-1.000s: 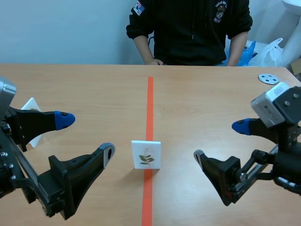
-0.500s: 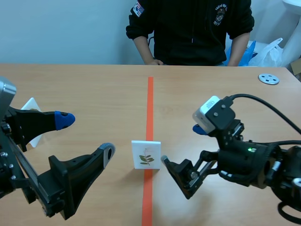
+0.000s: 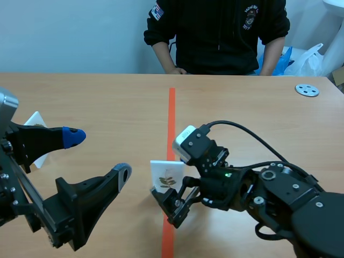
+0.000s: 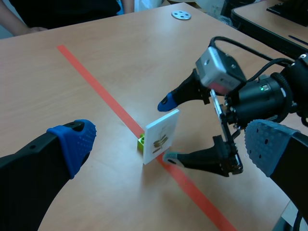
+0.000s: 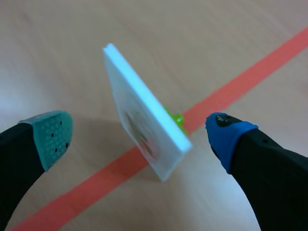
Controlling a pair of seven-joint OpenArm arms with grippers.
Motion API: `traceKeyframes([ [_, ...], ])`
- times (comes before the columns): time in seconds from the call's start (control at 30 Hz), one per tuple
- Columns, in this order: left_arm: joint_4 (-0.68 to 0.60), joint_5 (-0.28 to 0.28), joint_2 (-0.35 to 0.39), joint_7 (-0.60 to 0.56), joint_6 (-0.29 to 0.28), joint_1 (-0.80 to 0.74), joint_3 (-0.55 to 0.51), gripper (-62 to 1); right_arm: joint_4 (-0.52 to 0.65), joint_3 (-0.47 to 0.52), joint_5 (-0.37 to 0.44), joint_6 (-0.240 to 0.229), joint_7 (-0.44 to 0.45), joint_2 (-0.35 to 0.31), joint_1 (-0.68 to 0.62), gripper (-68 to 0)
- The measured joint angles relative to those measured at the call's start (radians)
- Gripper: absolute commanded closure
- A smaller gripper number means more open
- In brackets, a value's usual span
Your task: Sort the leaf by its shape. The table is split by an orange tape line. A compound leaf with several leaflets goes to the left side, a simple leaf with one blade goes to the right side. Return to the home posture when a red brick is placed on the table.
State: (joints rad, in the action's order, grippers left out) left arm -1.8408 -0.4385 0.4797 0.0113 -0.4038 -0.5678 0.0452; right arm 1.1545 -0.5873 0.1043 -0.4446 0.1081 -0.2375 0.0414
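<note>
A small white card (image 3: 161, 173) printed with a sprig of several leaflets stands upright in a green holder (image 4: 142, 140) on the orange tape line (image 3: 171, 115). My right gripper (image 3: 173, 181) comes in low from the right, open, with one finger on each side of the card. In the right wrist view the card (image 5: 144, 120) stands edge-on between the fingertips (image 5: 50, 134), with a gap on each side, inside the open gripper (image 5: 138, 134). My left gripper (image 3: 98, 155) is open over the near left of the table, left of the card, with nothing in it.
A second white card (image 3: 36, 121) stands at the far left behind my left arm. A metal disc (image 3: 307, 90) lies at the back right. A person (image 3: 215, 32) sits across the table, hands at its far edge.
My right arm has swept left from the right side to the tape line, so its open fingers now straddle the card. The left arm and the card have not moved.
</note>
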Motion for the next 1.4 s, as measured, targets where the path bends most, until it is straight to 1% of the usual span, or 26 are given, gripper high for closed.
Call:
traceKeyframes([
  [0.13, 0.0, 0.0, 0.0, 0.0, 0.0, 0.0, 0.0, -62.3, -0.023, -0.034, -0.023, 0.008, 0.006, 0.016, 0.011, -45.5],
  [0.27, 0.0, 0.026, 0.0, 0.0, 0.0, 0.0, 0.0, -62.3, -0.024, -0.036, -0.037, 0.011, 0.007, 0.015, 0.01, -32.8],
  [0.57, 0.0, 0.026, 0.0, 0.0, 0.0, 0.0, 0.0, -62.3, -0.024, -0.036, -0.037, 0.011, 0.007, 0.015, 0.01, -15.8],
  [0.73, 0.0, 0.026, 0.0, 0.0, 0.0, 0.0, 0.0, -62.3, -0.024, -0.036, -0.037, 0.011, 0.014, 0.015, 0.008, -1.7],
  [0.97, 0.0, 0.026, 0.0, 0.0, 0.0, 0.0, 0.0, -62.3, -0.021, -0.033, -0.037, 0.011, 0.025, 0.015, 0.008, -1.3],
  [1.1, 0.0, 0.026, 0.0, 0.0, 0.0, 0.0, 0.0, -62.3, 0.033, 0.015, -0.032, 0.01, 0.021, 0.008, -0.004, -1.3],
  [1.17, 0.0, 0.026, 0.0, 0.0, 0.0, 0.0, 0.0, -62.3, 0.092, 0.06, -0.014, 0.01, -0.002, 0.002, -0.016, -1.3],
  [1.23, 0.0, 0.026, 0.0, 0.0, 0.0, 0.0, 0.0, -62.3, 0.161, 0.118, 0.023, 0.01, -0.017, -0.008, -0.035, -1.3],
  [1.3, 0.0, 0.026, 0.0, 0.0, 0.0, 0.0, 0.0, -62.3, 0.227, 0.19, 0.048, 0.01, -0.055, -0.013, -0.055, -1.3],
  [1.4, 0.0, 0.026, 0.0, 0.0, 0.0, 0.0, 0.0, -62.3, 0.297, 0.306, 0.079, 0.01, -0.08, -0.013, -0.09, -1.3],
])
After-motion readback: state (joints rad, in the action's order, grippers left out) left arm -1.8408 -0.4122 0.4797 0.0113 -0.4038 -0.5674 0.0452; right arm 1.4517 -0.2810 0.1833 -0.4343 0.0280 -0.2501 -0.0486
